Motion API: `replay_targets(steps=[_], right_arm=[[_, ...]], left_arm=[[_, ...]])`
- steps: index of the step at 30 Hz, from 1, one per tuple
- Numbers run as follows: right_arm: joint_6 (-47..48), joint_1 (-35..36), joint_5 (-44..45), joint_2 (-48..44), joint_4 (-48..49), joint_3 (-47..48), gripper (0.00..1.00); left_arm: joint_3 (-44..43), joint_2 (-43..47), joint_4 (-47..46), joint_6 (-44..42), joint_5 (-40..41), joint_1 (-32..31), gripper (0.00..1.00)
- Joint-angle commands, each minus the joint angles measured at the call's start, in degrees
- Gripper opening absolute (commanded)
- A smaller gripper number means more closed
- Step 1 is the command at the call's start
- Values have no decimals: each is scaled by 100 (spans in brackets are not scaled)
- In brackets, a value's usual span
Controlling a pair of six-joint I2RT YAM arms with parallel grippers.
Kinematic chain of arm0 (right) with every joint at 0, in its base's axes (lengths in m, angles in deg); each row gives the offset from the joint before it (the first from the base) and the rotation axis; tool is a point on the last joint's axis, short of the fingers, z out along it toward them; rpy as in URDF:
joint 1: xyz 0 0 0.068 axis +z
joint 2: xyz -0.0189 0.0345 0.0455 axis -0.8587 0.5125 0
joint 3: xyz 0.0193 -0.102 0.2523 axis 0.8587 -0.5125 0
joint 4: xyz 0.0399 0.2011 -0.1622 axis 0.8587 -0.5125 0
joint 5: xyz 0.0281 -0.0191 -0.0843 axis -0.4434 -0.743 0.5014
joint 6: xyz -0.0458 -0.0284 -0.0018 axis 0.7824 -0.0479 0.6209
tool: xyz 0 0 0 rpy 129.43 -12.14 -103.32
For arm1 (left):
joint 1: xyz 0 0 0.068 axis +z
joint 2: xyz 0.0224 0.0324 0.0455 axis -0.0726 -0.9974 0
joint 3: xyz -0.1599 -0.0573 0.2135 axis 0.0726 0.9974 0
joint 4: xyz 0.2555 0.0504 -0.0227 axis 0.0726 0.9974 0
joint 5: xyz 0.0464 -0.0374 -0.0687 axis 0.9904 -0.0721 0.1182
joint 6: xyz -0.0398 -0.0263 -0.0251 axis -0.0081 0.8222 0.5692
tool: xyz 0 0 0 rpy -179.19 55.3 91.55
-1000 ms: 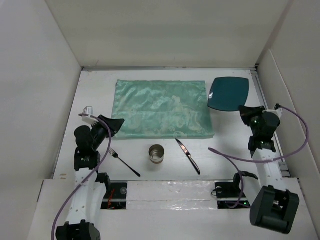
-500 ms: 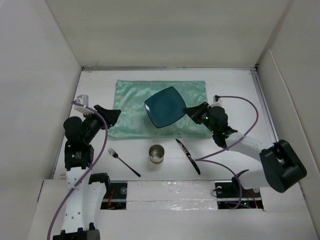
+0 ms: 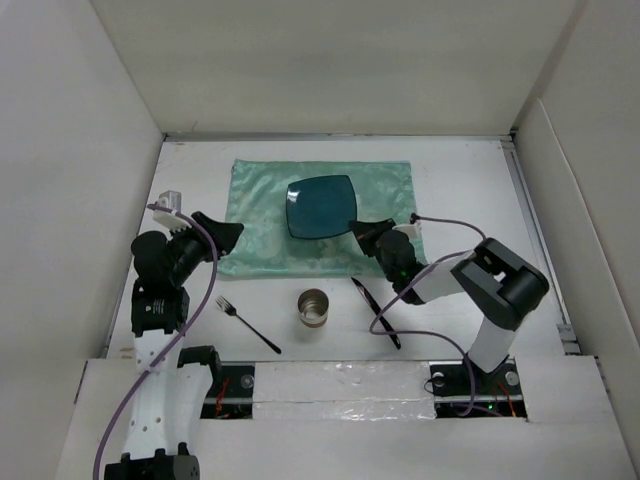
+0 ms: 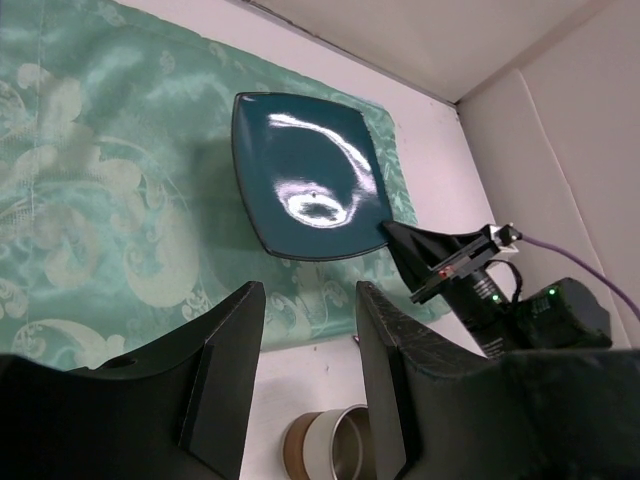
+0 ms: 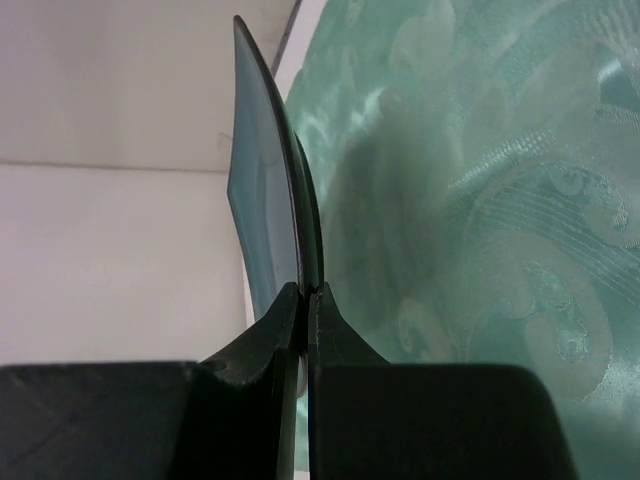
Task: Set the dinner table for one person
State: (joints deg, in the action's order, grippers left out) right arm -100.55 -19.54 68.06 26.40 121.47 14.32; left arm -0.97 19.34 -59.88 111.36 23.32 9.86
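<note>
Top external shows fork, cup, knife on table beside cloth.

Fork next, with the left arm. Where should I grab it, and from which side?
Pinch the fork at mid-handle, coming straight down with the jaws turned across its diagonal. It lies flat on the table, tines far-left and handle near-right, so only its thin sides offer a grip. The open left gripper looks nearest.
</note>
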Motion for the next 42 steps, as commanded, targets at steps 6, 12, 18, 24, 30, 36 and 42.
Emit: replay_targets(steps=[6,12,18,24,30,36,42], right_arm=[[-950,220,921,442,1771,507,0],[-1223,325,957,600,1393,445,11],[-1566,273,588,1110,1700,287,27],[-1611,273,438,1050,1350,103,31],[-1505,273,455,724,1130,-248,37],[-1408,220,411,267,497,-477,47],[-857,167,166,-224,-30,-759,49]], left_arm=[[-20,-8,-203,-102,-205,-16,39],[6,-26,-265,-84,-319,37,38],[32,9,-265,-84,-301,37,39],[50,27,-273,-49,-301,37,39],[76,53,-326,-23,-319,37,38],[68,97,-317,-14,-301,37,39],[68,194,-247,-14,-196,37,39]])
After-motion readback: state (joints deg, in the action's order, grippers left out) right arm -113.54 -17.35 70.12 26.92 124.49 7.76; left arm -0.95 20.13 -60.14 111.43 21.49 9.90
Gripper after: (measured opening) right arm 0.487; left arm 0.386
